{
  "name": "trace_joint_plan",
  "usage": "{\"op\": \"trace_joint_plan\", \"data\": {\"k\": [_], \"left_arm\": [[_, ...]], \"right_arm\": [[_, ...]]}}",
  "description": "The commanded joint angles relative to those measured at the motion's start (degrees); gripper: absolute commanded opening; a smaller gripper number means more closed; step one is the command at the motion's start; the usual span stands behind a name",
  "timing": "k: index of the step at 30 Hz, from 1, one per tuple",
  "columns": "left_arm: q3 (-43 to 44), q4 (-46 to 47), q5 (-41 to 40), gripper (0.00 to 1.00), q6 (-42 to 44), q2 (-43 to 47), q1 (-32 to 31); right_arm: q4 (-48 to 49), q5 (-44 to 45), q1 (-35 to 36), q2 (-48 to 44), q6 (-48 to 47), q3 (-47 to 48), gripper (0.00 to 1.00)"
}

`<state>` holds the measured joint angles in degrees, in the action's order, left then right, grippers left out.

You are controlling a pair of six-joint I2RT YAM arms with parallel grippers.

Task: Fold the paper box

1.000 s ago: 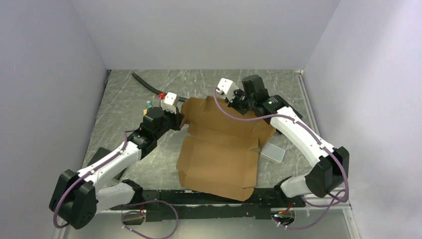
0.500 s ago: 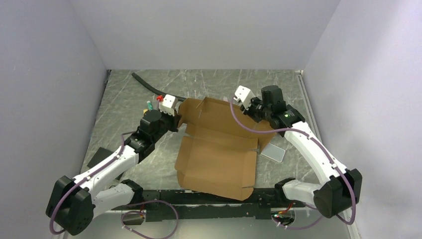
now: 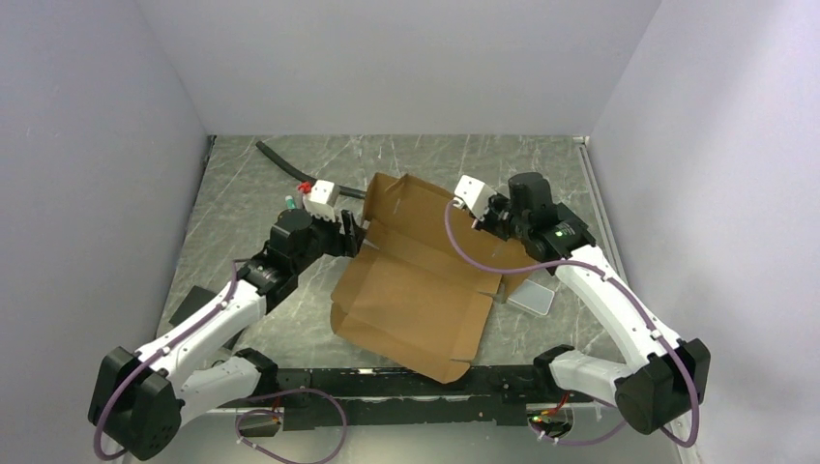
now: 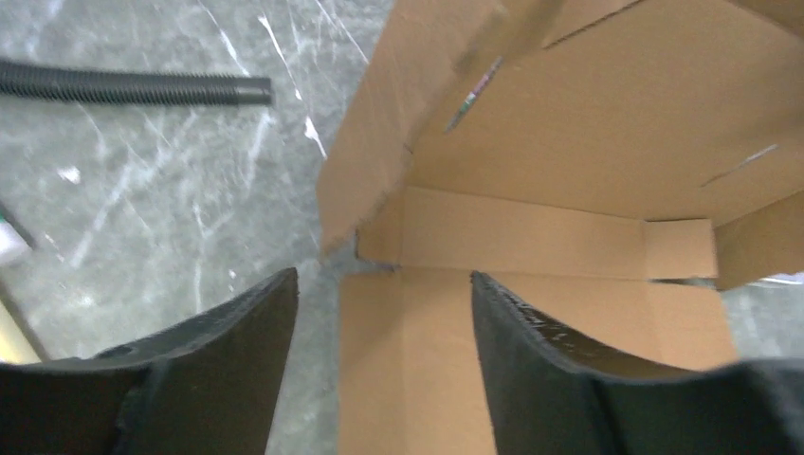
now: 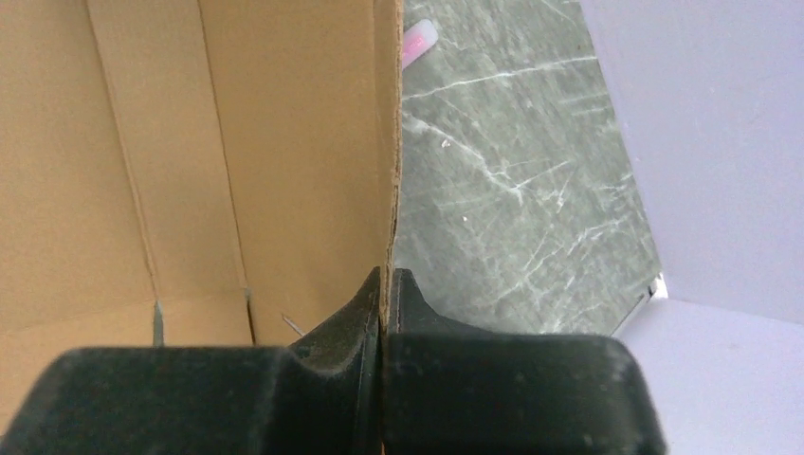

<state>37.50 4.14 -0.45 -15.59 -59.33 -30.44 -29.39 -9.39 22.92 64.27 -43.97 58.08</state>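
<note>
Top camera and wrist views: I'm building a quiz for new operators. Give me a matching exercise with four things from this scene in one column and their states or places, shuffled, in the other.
Things:
1. left arm
2. right arm
3. black hose
4. grey lid

States or places:
A. lies beside the right edge of the box
B. jaws shut on a raised cardboard edge
C. lies on the far left part of the table
D. jaws open, facing the box's corner

Pairs: 1-D, 2-B, 3-C, 4-A
</note>
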Motion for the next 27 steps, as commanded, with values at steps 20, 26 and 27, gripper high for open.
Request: {"op": "trace_joint_plan", "data": {"k": [20, 26, 27], "left_arm": [[-6.03, 10.76, 16.45, 0.85, -24.27, 12.04, 3.45], [5.06, 7.54, 13.21, 0.77, -22.71, 2.39, 3.45], [6.08, 7.62, 12.34, 0.75, -21.89, 1.50, 3.44]], "right_arm": [[7.77, 16.31, 12.80, 6.10, -0.76, -2.22, 0.00], [8.45, 15.97, 13.01, 5.79, -0.10, -3.38, 0.00], [8.47, 15.84, 12.98, 5.70, -0.01, -3.54, 0.00]]}}
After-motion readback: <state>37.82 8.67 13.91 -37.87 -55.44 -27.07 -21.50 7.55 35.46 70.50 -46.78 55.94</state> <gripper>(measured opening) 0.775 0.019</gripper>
